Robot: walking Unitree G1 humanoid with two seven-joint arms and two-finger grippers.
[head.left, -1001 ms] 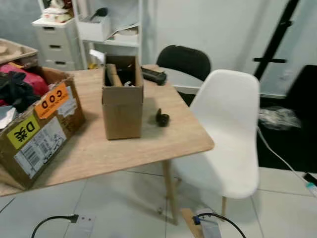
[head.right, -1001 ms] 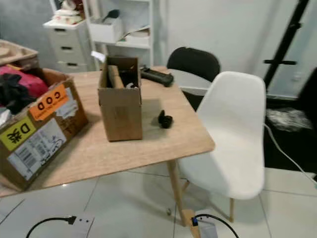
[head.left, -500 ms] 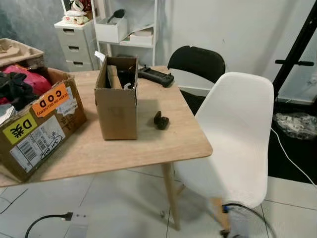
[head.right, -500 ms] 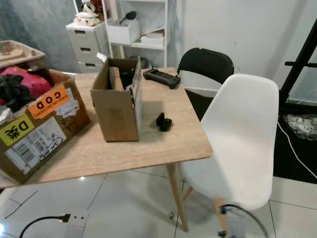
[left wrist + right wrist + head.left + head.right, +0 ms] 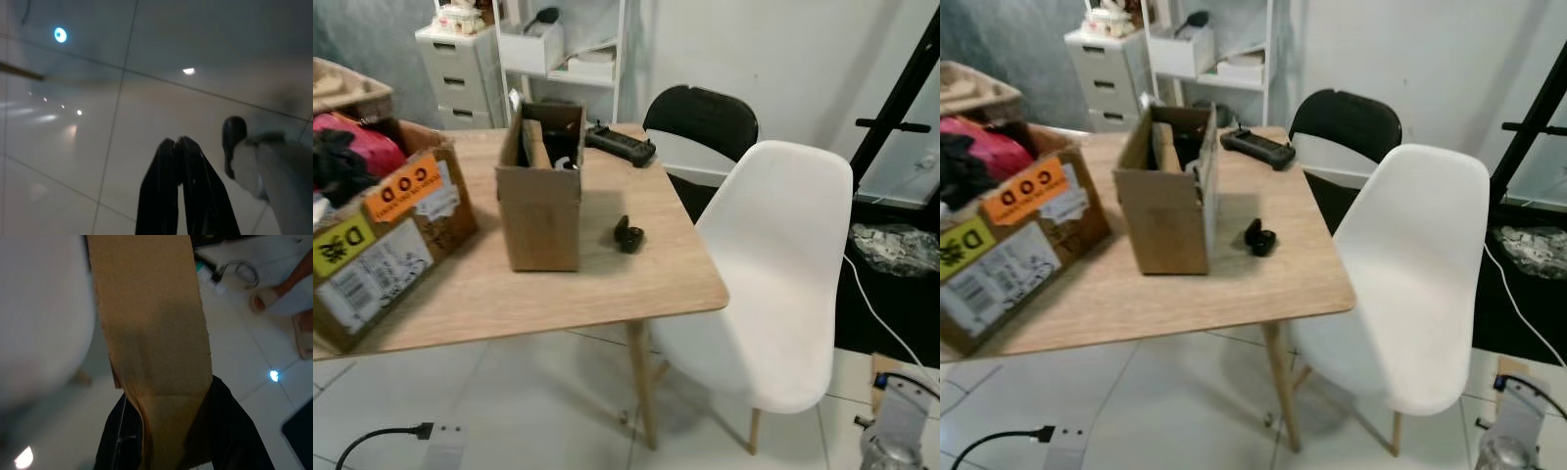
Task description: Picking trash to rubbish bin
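A long strip of brown cardboard point(image 5: 151, 323) is pinched in my right gripper point(image 5: 168, 399), which is shut on its lower end. In the eye views the silver right arm point(image 5: 893, 429) hangs low at the bottom right, beside the white chair point(image 5: 781, 264), with an end of the cardboard strip point(image 5: 879, 364) just above it. My left gripper point(image 5: 176, 143) hangs over the pale floor tiles, its two black fingers pressed together with nothing between them.
A wooden table point(image 5: 607, 284) carries a small open cardboard box point(image 5: 540, 191), a large labelled box point(image 5: 377, 225), a small black object point(image 5: 627, 235) and a black controller point(image 5: 620, 145). A black chair point(image 5: 700, 117) and shelves stand behind. A cable and plug point(image 5: 429, 436) lie on the floor. A person's foot point(image 5: 266, 298) is near.
The camera has shifted, so the table and chairs sit slightly differently. My right arm with the cardboard strip has gone from the bottom centre of the view to the bottom right corner.
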